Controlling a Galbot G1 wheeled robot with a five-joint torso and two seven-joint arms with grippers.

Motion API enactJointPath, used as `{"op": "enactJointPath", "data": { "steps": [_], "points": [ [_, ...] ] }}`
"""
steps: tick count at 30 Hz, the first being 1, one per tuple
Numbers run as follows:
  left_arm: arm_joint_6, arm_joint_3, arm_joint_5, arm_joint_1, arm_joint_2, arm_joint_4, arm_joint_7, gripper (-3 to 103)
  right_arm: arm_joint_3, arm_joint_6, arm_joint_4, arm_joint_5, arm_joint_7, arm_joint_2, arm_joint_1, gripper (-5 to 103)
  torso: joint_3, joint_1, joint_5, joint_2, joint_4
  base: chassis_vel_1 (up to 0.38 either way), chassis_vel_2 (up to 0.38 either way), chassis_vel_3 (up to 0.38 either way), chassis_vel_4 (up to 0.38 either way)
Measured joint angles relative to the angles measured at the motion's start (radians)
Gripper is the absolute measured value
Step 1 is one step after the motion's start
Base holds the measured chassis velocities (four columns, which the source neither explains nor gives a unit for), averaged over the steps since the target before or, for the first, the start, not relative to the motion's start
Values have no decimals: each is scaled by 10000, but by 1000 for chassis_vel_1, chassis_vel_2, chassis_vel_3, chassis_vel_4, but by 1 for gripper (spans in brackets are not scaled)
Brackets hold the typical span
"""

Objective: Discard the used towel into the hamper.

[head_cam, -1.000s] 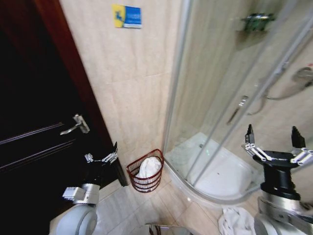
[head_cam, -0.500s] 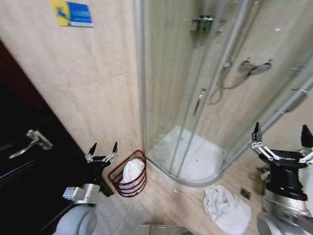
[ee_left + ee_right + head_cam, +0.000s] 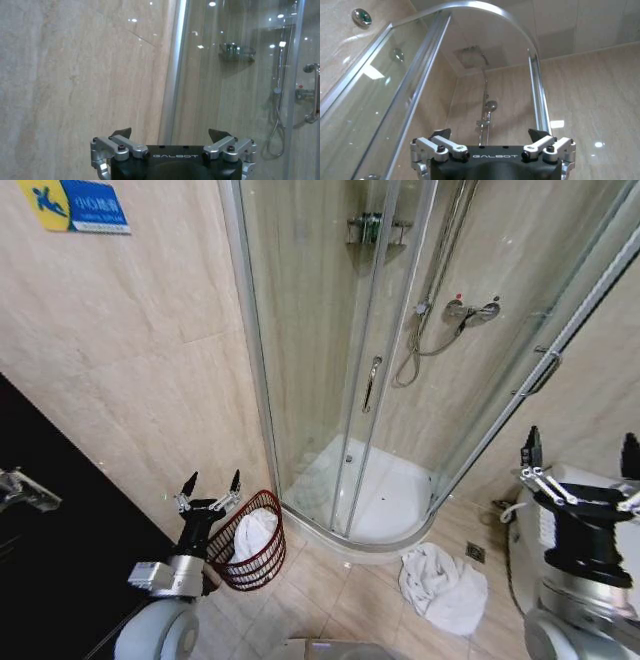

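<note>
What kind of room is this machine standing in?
Most likely a bathroom: a glass shower enclosure with a shower mixer and hose, tiled walls, a white towel lying on the floor, and a wire hamper beside the wall.

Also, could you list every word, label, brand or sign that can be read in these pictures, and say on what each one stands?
"GALBOT": white letters on the black body of the left gripper, seen in the left wrist view.
"GALBOT": the same white letters on the black body of the right gripper, seen in the right wrist view.
Blue and yellow rectangular wall sign on the beige tiled wall: a slipping-figure pictogram; its white text is too small to read.
</note>
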Motion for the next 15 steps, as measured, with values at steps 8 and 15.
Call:
{"op": "enactJointPath", "data": {
  "steps": [8, 15],
  "points": [
    [0, 2, 0, 0, -3, 0, 0, 100, 128, 81, -1, 23, 87, -29, 42, 100, 1, 2, 6, -1, -3, -156, -152, 164, 116],
    [0, 0, 0, 0, -1, 0, 1, 100, 181, 235, -2, 89, 28, -60, 61, 100, 0, -1, 1, 0, 2, -23, -57, 34, 13]
  ]
}}
